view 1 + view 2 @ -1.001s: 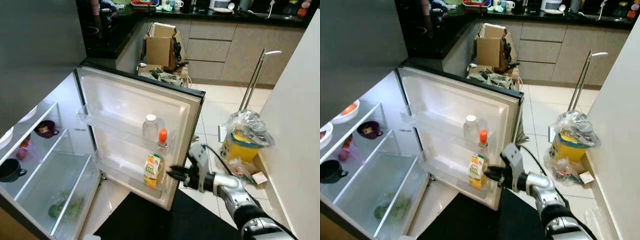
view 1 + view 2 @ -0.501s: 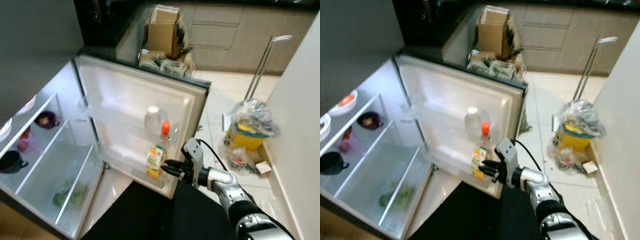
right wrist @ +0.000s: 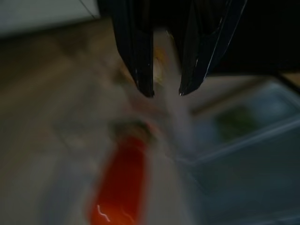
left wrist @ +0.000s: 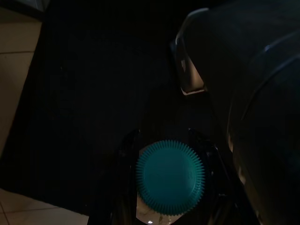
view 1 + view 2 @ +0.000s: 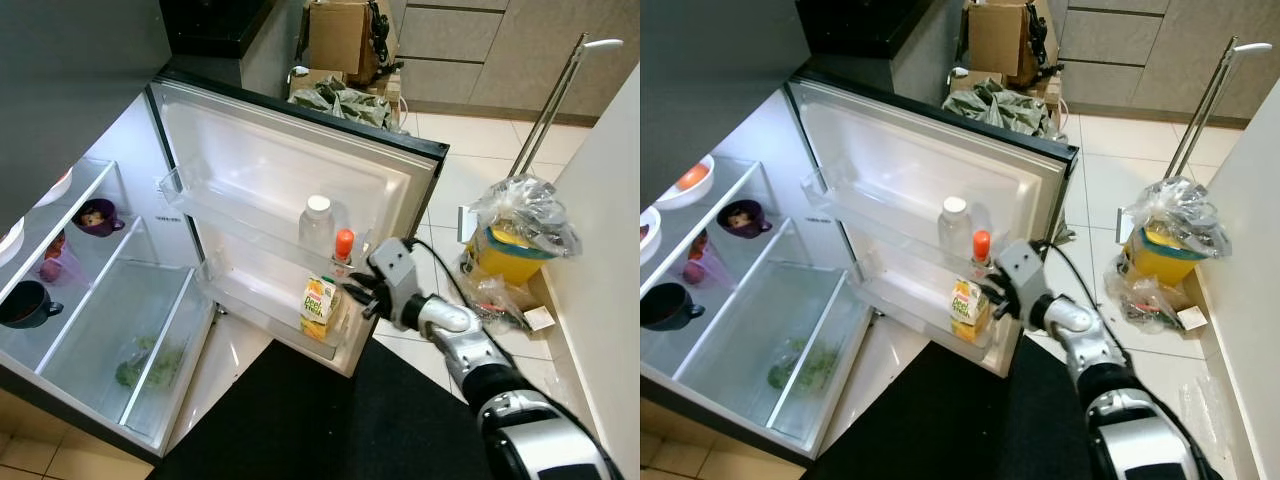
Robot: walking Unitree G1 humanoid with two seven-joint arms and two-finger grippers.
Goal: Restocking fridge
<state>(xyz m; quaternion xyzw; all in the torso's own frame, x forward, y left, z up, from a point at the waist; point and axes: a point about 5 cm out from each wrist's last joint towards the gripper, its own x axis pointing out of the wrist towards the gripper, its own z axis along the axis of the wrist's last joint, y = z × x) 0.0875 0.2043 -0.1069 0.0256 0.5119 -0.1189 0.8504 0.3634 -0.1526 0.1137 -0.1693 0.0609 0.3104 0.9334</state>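
Fridge door (image 5: 270, 175) shelf crowds juice carton (image 5: 319, 309) against red-capped bottle (image 5: 343, 250); right gripper (image 5: 357, 297) released.

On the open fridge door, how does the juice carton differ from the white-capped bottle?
The juice carton is a boxy yellow-and-green pack; the white-capped bottle is round and clear. The carton stands in the lower door bin, the bottle in the bin above it. The carton sits right beside the right end effector; the bottle stands further up from it. Both stand upright on the fridge door.
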